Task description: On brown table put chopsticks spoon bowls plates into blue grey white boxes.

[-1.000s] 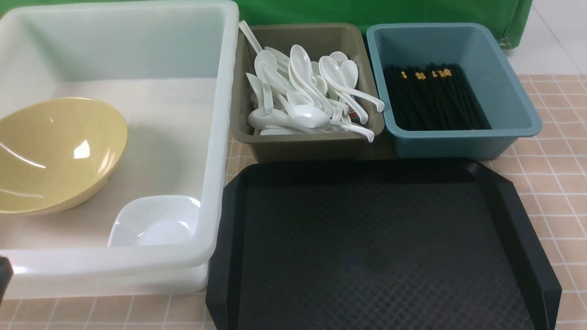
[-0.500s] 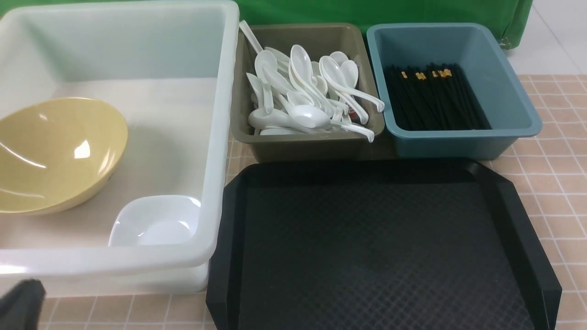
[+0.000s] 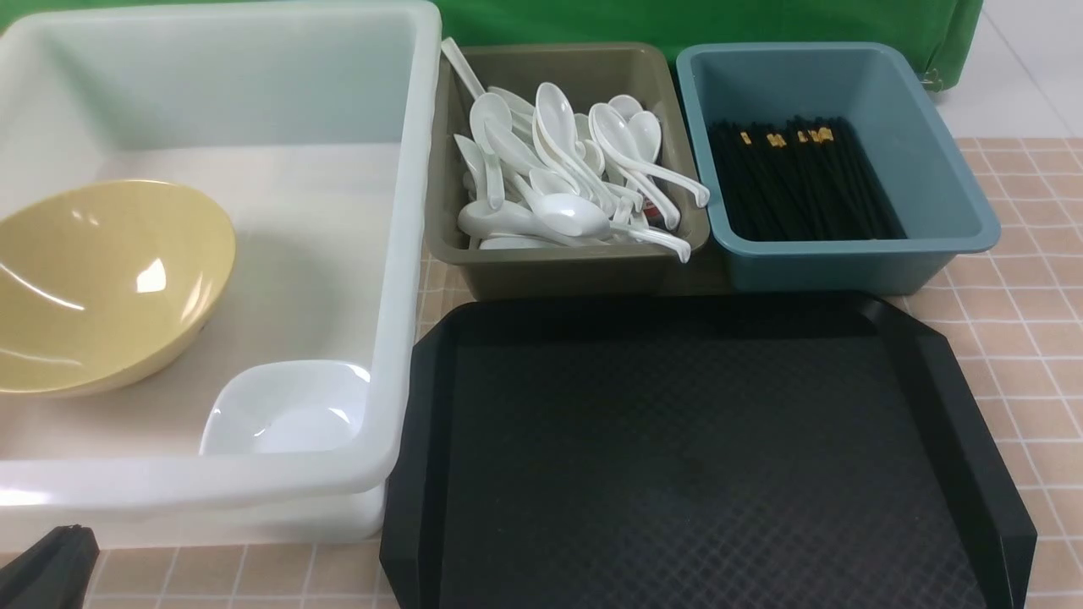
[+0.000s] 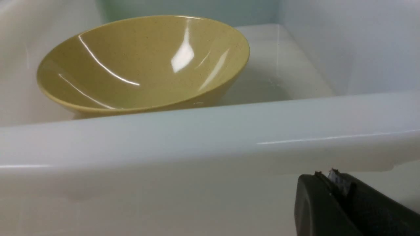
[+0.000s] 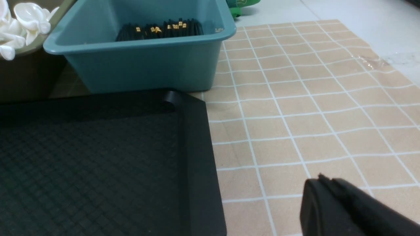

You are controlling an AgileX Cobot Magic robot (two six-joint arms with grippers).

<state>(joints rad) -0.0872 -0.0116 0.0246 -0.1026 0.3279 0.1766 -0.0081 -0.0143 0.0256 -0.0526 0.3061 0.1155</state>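
Two pincers closed, empty | left pincer (image 4: 331, 177) beside white tub (image 4: 210, 144) | right pincer (image 5: 325, 183) above table (image 5: 295, 114)

Even, bright light is falling from overhead, leaving only soft shadows. White glare streaks are shining on the bowl (image 3: 101, 283), brighter still in the left wrist view (image 4: 144, 62), and small highlights are glinting on the spoons (image 3: 567, 169) and the plate (image 3: 288, 410). The tub (image 3: 398, 254) is glowing milky, its rim catching a thin bright line. The tray (image 3: 702, 457) is staying dark and matte, swallowing detail. Both wrist views are showing the near fingers (image 4: 347, 203) (image 5: 347, 206) black and soft, out of focus. The bench (image 5: 311, 98) is wrinkling slightly near its far edge, with glare on the floor beyond.
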